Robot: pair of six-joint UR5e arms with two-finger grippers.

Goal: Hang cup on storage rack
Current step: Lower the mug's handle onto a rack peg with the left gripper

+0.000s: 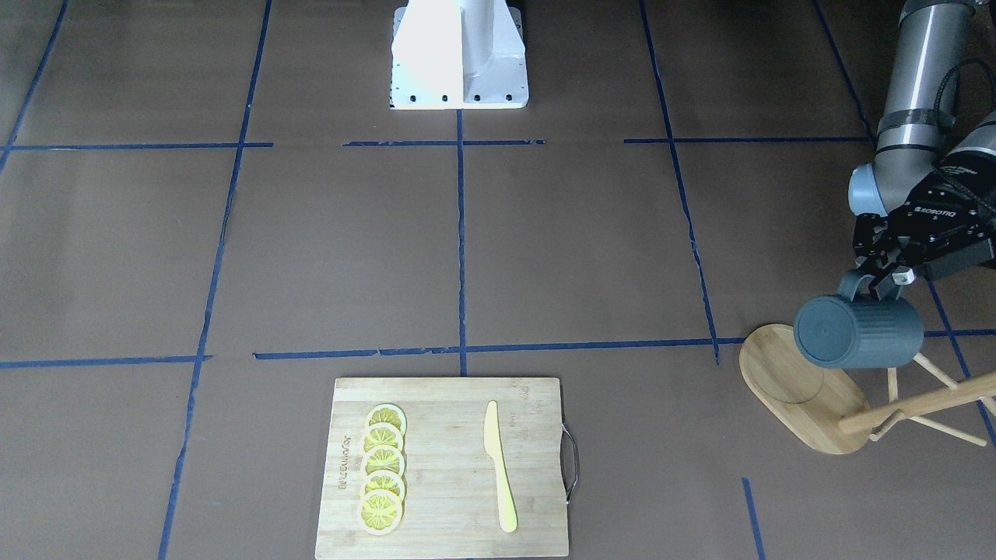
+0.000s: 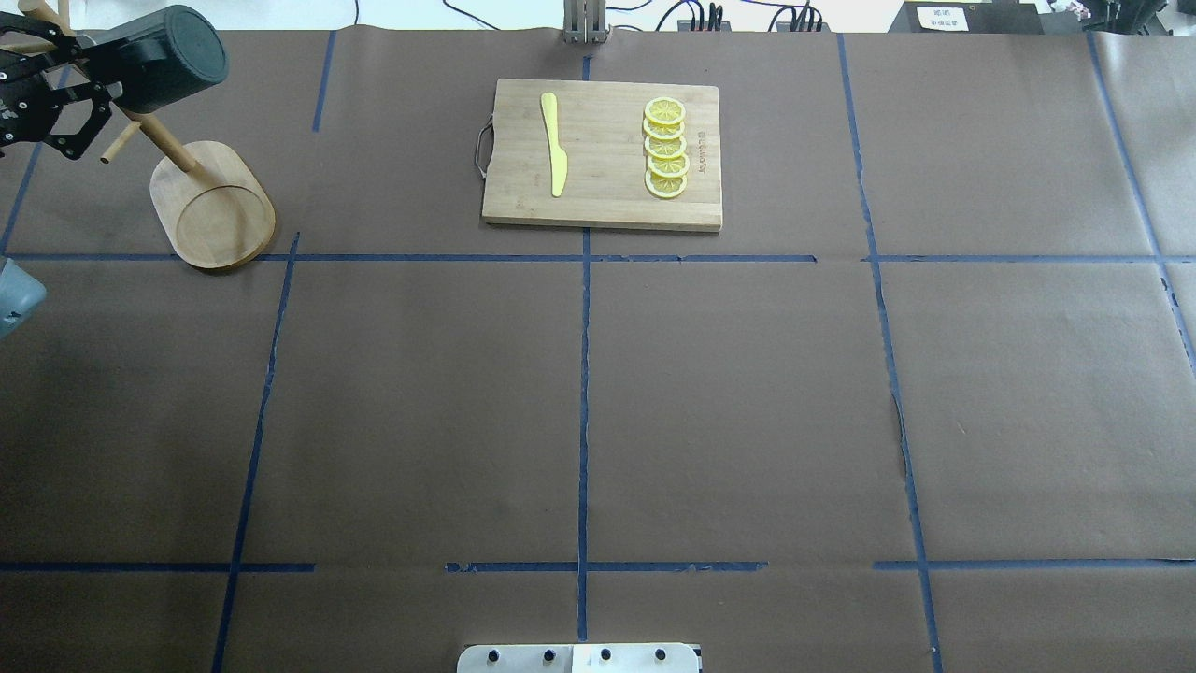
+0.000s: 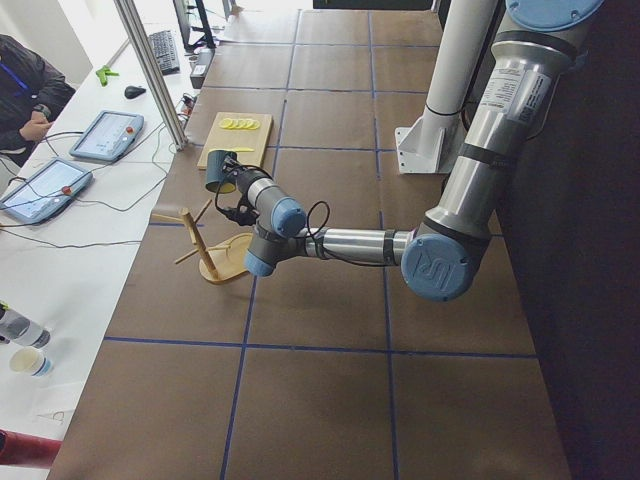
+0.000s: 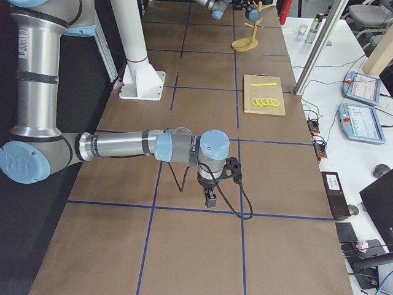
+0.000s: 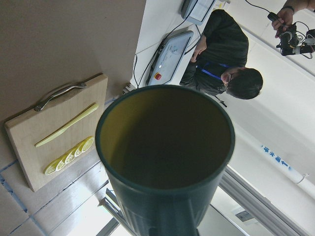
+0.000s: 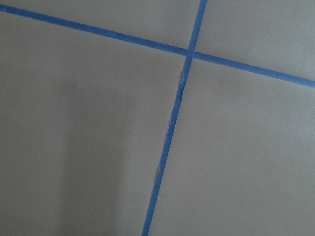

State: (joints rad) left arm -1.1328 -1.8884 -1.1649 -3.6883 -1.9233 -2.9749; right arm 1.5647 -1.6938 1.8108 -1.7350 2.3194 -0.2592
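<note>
The cup is a dark teal-grey ribbed mug, lying sideways in the air with its bottom toward the front-facing camera. My left gripper is shut on its handle from the side. The cup hangs over the storage rack, beside the rack's post and thin pegs. From overhead the cup covers part of the post above the oval base. The left wrist view looks into the cup's yellow inside. My right gripper points down at the table far from the rack; I cannot tell if it is open.
A bamboo cutting board with a row of lemon slices and a yellow knife lies at mid-table on the operators' side. The robot's white base is opposite. An operator sits beyond the table's edge.
</note>
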